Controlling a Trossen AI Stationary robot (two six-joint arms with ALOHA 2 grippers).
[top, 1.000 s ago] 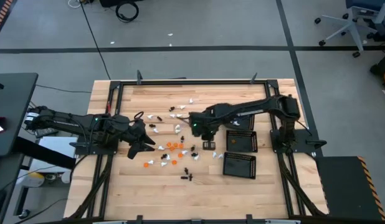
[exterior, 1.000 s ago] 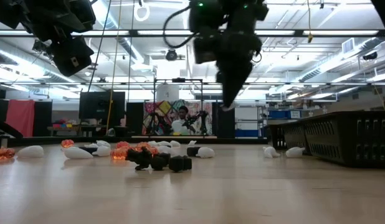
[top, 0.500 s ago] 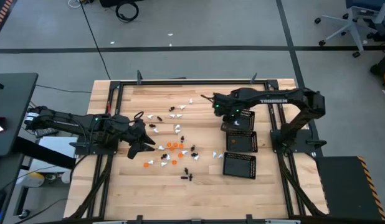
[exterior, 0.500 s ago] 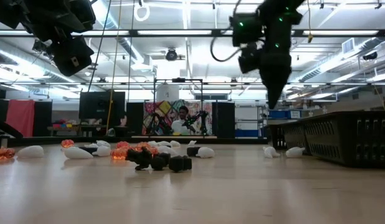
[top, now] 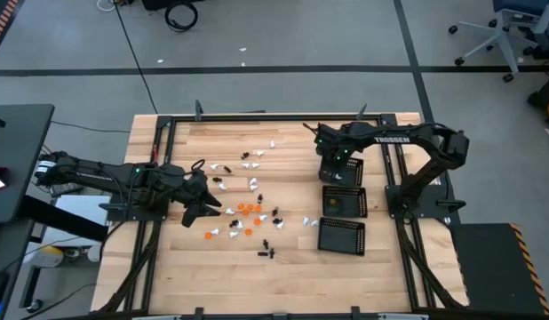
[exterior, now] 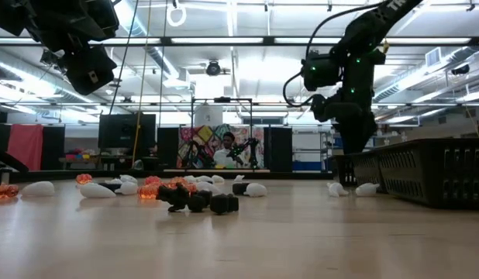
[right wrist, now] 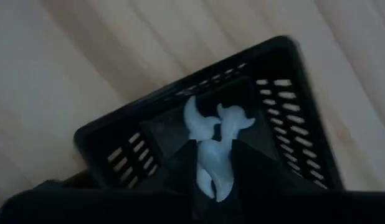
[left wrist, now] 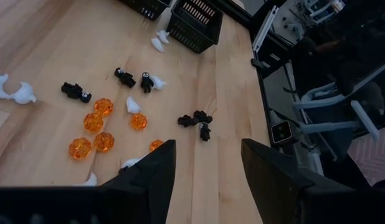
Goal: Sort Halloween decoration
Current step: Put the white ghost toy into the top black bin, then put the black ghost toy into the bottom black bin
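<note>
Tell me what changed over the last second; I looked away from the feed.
The right gripper swung from above the scattered trinkets to the farthest black mesh tray, carrying a white trinket that is between its jaws over the tray. The left gripper and the table's trinkets stayed put.

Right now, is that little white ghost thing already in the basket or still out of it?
Out: the white ghost sits between the right hand's fingers, above the black mesh basket, not resting inside.

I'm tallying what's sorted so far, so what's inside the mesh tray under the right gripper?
The right gripper hangs over the farthest black mesh tray with a white ghost trinket between its fingers. The gripper covers much of the tray floor; two other white ghosts show inside.
</note>
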